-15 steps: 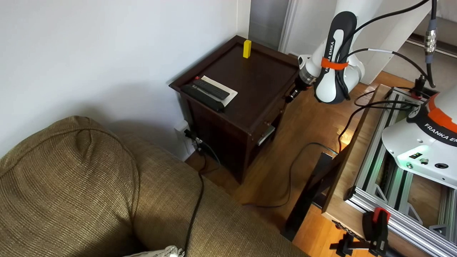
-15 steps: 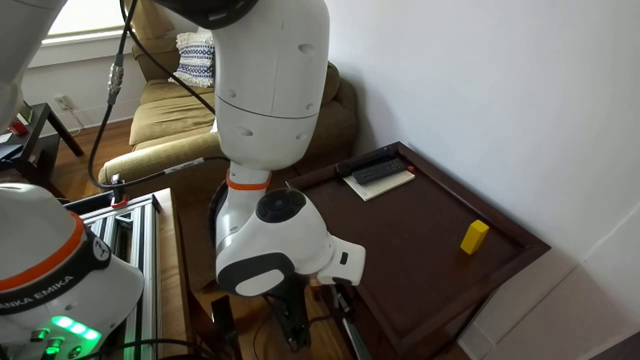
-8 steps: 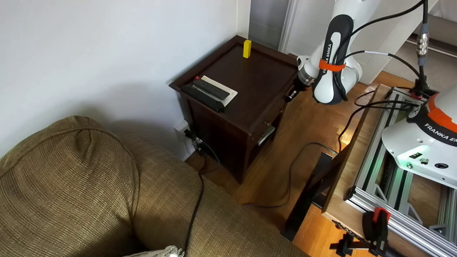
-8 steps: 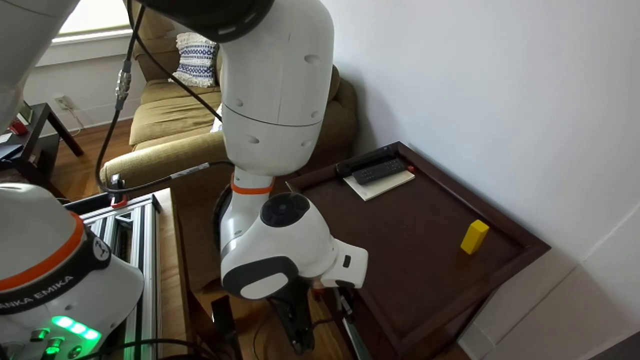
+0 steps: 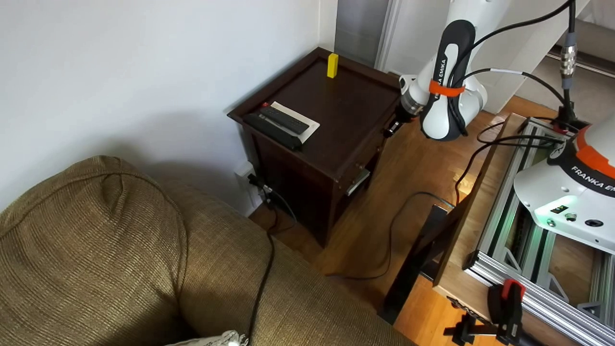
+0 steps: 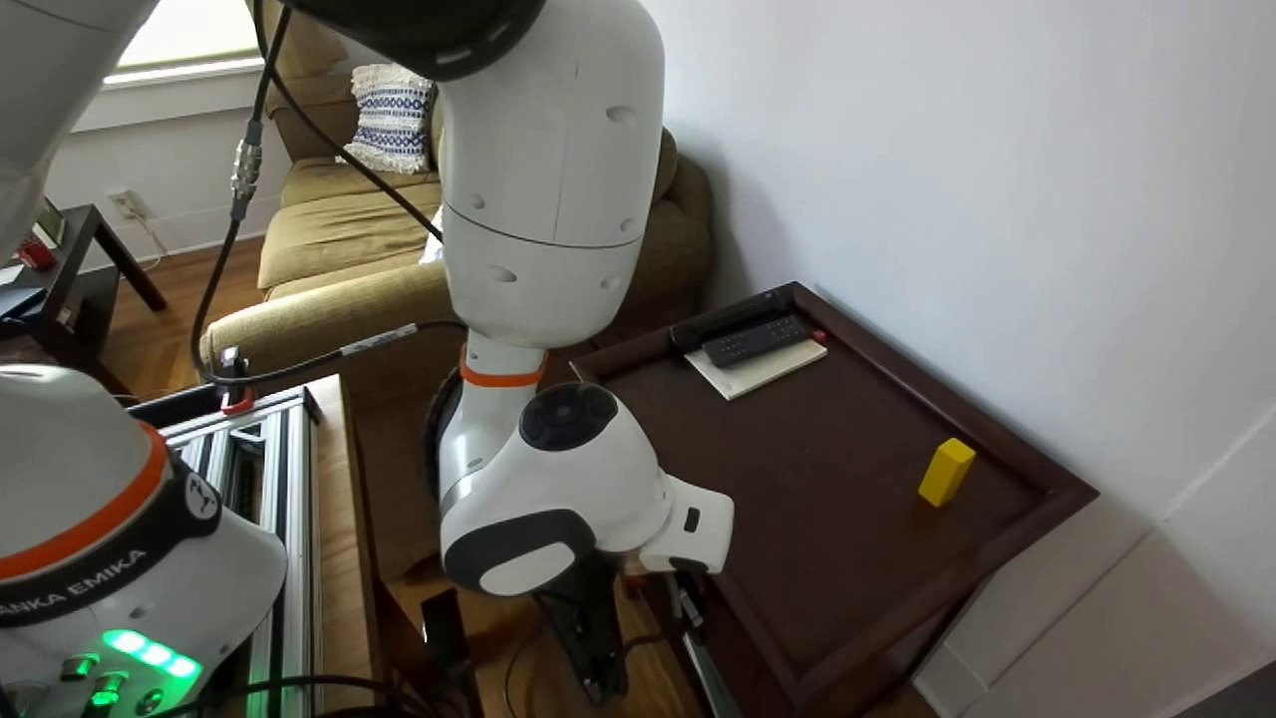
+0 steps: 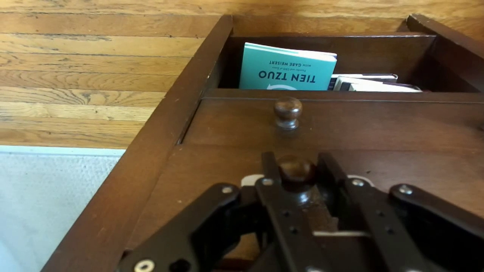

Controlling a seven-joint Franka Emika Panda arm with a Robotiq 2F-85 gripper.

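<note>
Drawer knob (image 7: 297,169) between fingers (image 7: 269,165) of gripper (image 7: 297,158), gap narrow, grip unclear; another knob (image 7: 287,109) beyond fingertips; arm (image 6: 553,179) just stilled, so alignment seems settled.

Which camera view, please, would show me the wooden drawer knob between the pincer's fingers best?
The wrist view: it looks closely at the nightstand, and the wooden drawer knob shows round and glossy, framed by the pincer. In both exterior views the pincer appears small, and I cannot make out that knob.
</note>
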